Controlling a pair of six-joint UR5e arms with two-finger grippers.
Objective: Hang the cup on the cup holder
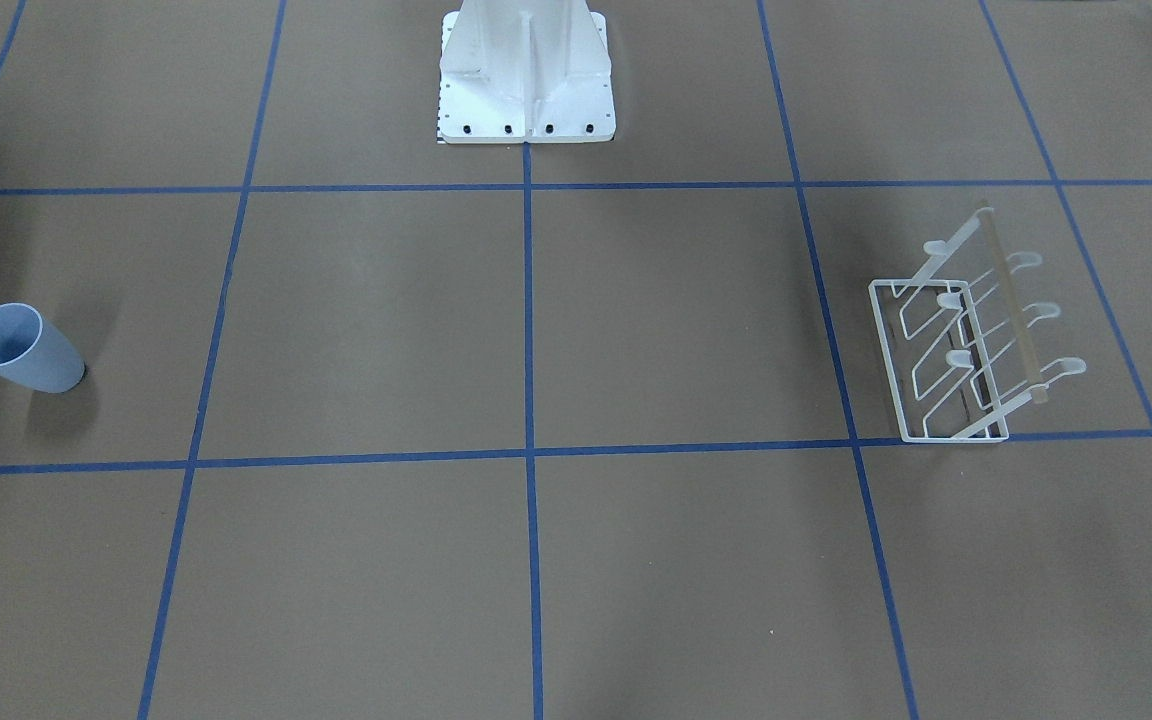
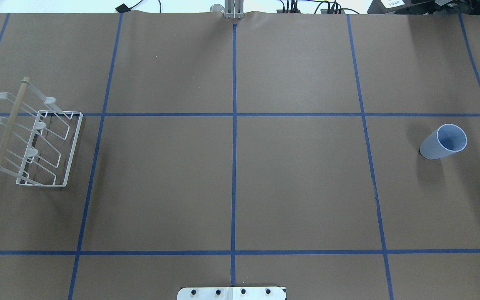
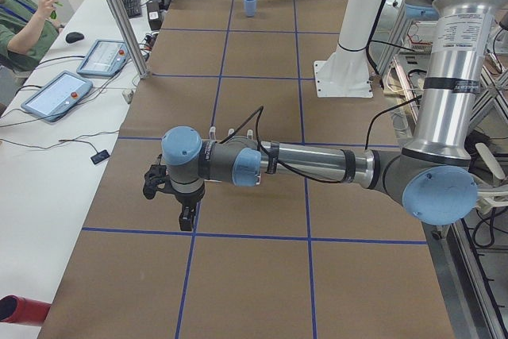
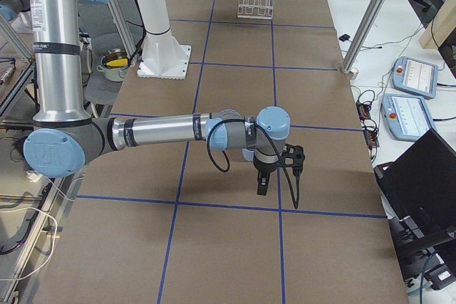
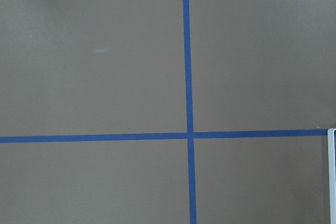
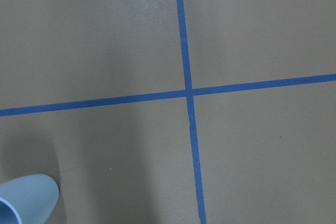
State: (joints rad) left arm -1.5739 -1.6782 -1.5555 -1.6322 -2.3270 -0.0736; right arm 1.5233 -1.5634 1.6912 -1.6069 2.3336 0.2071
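Cup (image 2: 443, 141): upright, worktop (image 2: 298, 179) 3 o'clock, overhead view. Rack (image 2: 36, 141): 9 o'clock, well apart. Left gripper (image 3: 186, 213), right gripper (image 4: 262, 183): jaws' state cannot be told.

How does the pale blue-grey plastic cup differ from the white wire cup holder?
The pale blue-grey plastic cup is a solid, smooth tumbler; the white wire cup holder is an open frame with slanted prongs. The cup is much smaller than the holder. The cup stands on the robot's right, the holder on its left. Both stand on the brown table, far apart.
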